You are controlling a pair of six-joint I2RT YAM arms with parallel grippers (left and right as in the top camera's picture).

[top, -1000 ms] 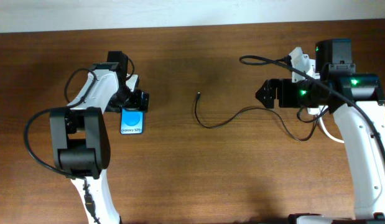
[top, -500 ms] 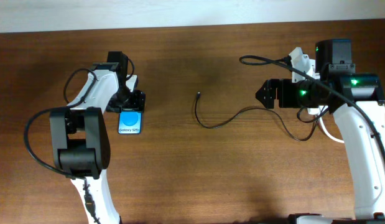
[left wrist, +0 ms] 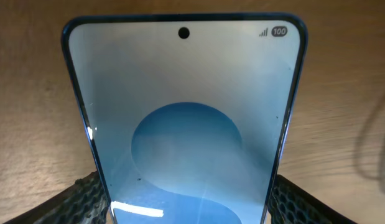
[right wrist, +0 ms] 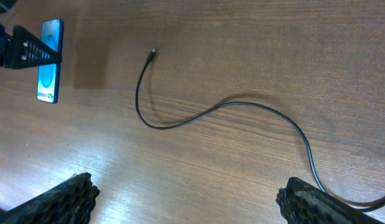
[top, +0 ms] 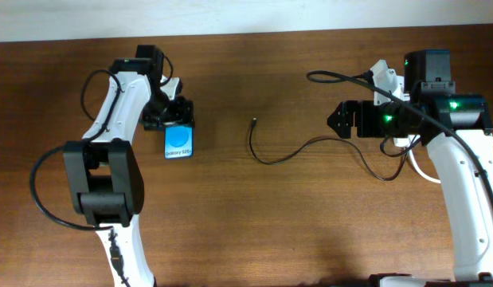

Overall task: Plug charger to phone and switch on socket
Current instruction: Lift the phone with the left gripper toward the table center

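The phone (top: 178, 141), with its blue screen up, is gripped at its far end by my left gripper (top: 171, 118), which is shut on it at the left of the table. In the left wrist view the phone (left wrist: 186, 124) fills the frame between both fingers. The charger cable (top: 298, 150) lies loose mid-table, its plug tip (top: 255, 122) pointing toward the back. My right gripper (top: 340, 119) is open and empty, right of the cable. The right wrist view shows the cable (right wrist: 242, 104), the plug tip (right wrist: 153, 52) and the phone (right wrist: 49, 61). The socket (top: 381, 77) is mostly hidden under the right arm.
A thick white cord (top: 422, 169) loops out beside the right arm's wrist. A black robot cable (top: 334, 77) arcs above the right gripper. Bare wooden table (top: 254, 223) lies between the arms and toward the front.
My left gripper has carried the phone a little to the right and toward the back of the table. The right arm and the charger cable have not moved.
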